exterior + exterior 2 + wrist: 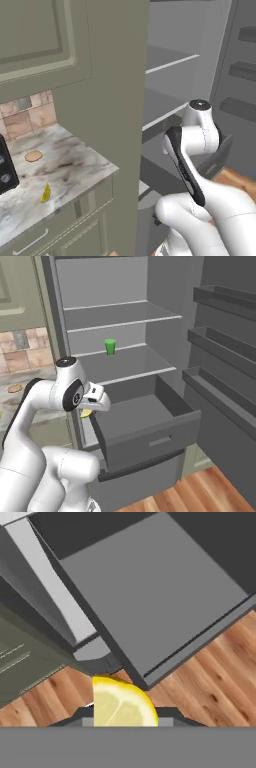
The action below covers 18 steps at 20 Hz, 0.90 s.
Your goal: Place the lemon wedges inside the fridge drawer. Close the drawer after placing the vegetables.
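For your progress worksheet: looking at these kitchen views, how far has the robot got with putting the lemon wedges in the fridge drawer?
Done: the fridge drawer stands pulled open, with no wedge visible inside. In hand: the hand is shut on one lemon wedge, beside the drawer's left edge. Left: drop it in, fetch the second wedge lying on the counter, then close the drawer.

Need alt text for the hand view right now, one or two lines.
A lemon wedge sits held in the gripper at the bottom, just outside the open fridge drawer, whose grey floor is bare. Wood flooring shows below the drawer's front.
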Available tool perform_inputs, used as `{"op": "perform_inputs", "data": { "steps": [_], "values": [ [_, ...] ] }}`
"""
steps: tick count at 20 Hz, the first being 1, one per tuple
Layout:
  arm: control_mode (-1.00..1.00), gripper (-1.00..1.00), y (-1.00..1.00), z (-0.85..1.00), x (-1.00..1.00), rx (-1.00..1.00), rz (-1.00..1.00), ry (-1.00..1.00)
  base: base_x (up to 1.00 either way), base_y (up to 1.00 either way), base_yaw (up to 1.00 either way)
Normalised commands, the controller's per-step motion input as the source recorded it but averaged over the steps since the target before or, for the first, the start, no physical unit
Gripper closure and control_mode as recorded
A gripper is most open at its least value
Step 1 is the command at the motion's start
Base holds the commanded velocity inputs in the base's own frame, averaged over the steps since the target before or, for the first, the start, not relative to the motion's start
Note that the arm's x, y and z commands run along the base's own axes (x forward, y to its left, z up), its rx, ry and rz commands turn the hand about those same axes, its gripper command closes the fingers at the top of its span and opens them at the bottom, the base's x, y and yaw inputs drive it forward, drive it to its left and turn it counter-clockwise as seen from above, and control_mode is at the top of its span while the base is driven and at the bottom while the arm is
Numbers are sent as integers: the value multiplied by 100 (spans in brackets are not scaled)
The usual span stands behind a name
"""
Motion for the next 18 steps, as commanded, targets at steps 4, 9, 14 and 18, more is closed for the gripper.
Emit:
{"op": "perform_inputs", "data": {
  "steps": [4,9,14,18],
  "values": [
    [-100,100,-54,-44,86,15,-1,10,0,0,0],
    [-100,100,-62,-33,100,15,4,26,0,0,0],
    [-100,100,-26,-50,97,1,7,25,0,0,0],
    [-100,100,-15,-69,85,0,7,25,0,0,0]
  ]
}}
